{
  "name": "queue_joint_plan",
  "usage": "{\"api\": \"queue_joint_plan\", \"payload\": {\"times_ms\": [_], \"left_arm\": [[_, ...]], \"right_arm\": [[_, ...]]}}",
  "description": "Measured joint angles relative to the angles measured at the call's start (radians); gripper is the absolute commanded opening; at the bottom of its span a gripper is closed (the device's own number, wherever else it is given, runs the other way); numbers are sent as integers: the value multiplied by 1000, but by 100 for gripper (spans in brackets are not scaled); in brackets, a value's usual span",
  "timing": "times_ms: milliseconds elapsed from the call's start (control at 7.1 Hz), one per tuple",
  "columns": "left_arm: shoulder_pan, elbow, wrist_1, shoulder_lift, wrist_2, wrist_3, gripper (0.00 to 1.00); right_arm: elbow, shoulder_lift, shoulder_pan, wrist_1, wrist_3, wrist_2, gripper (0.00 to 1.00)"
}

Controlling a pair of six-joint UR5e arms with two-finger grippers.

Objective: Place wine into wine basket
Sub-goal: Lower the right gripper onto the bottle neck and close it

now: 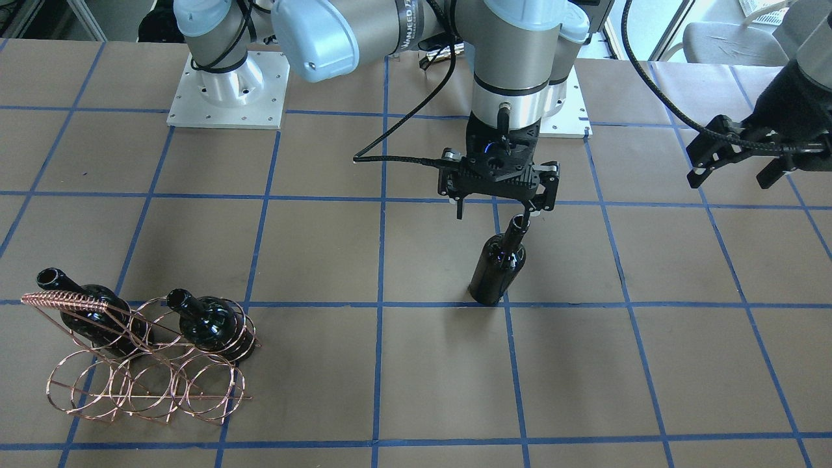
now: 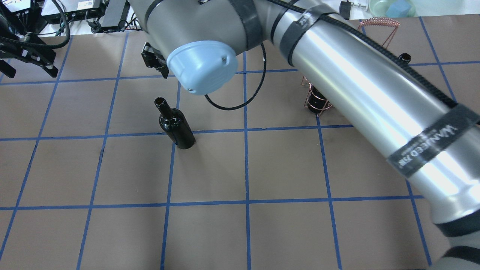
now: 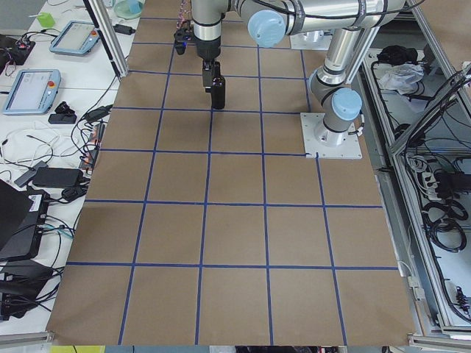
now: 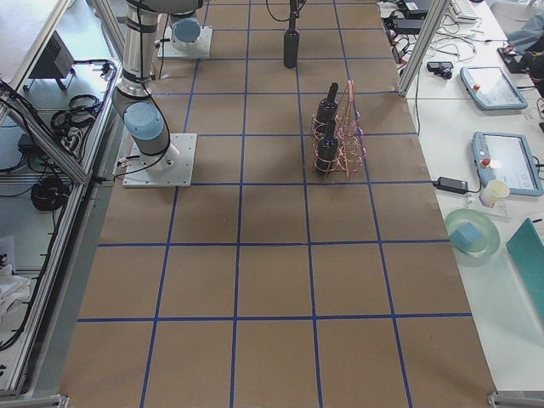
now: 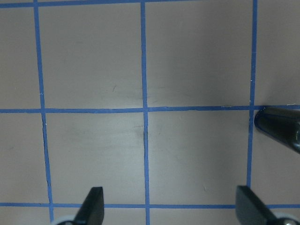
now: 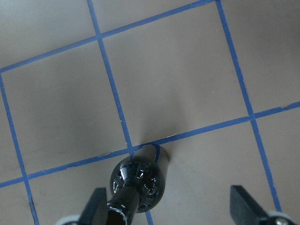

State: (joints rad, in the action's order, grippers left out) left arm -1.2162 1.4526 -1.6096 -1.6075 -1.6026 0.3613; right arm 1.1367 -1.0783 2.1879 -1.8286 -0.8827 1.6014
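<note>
A glossy black wine bottle (image 1: 497,266) stands upright on the table, apart from the basket; it also shows in the overhead view (image 2: 174,125) and the right wrist view (image 6: 136,187). My right gripper (image 1: 499,207) hangs open just above its mouth. The neck sits off-centre, close to one finger (image 6: 96,204), and is not gripped. The copper wire wine basket (image 1: 143,377) stands far off and holds two look-alike bottles (image 1: 81,309) (image 1: 208,322). In the overhead view my right arm hides most of the basket (image 2: 317,99). My left gripper (image 1: 731,172) is open and empty, off to the side.
The brown table top has a blue tape grid (image 1: 380,305). The arm bases' mounting plates (image 1: 227,97) sit at the robot's edge. The right arm (image 2: 356,86) stretches across the table. Side benches hold tablets and cables (image 3: 44,88).
</note>
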Motion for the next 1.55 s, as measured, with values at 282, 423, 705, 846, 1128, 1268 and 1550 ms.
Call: {"api": "queue_joint_plan", "payload": {"times_ms": [282, 423, 705, 846, 1128, 1268, 1550], "left_arm": [[-1, 0, -6, 0, 0, 1, 100], [-1, 0, -13, 1, 0, 1, 100], [2, -1, -16, 4, -8, 2, 100], [8, -2, -14, 9, -15, 1, 100], [30, -2, -12, 18, -22, 1, 100], [44, -2, -12, 20, -23, 1, 100], [60, -2, -12, 23, -31, 0, 100]], "right_arm": [[-6, 39, 43, -8, -11, 9, 89], [-7, 47, 51, -9, 1, 9, 86], [-6, 55, 56, -14, 64, 10, 70], [-6, 60, 56, -22, 98, 10, 59], [-3, 67, 56, -51, 117, 8, 48], [-2, 68, 56, -59, 118, 8, 41], [-2, 67, 55, -64, 120, 8, 32]]}}
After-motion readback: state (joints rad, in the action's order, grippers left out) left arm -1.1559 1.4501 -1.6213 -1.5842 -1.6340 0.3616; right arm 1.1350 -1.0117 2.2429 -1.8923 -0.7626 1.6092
